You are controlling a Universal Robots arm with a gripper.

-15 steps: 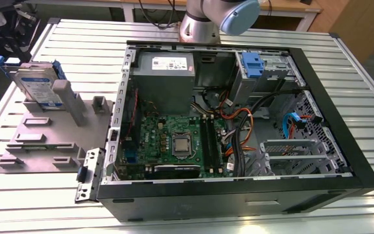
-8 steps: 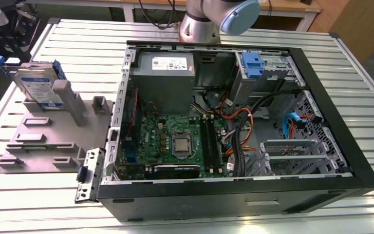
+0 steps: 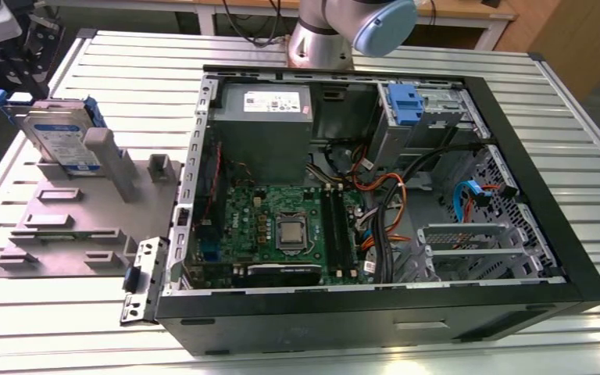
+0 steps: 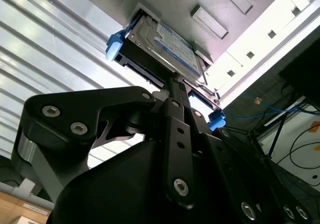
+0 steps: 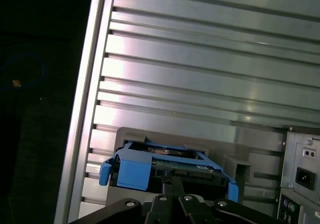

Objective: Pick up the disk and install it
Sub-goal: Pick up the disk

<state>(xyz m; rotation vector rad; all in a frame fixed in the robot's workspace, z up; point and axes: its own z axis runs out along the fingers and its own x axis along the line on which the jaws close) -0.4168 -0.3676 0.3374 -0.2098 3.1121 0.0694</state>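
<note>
Since the fingers are pressed together and empty, with the disk standing on edge in its grey fixture straight ahead of their tips and right up against them, a good pick likely needs them spread, centred across the blue rails, and squared.

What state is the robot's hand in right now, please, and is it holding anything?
Hand: closed, tips together at the edge of the disk; whether it grips the disk cannot be told.
</note>
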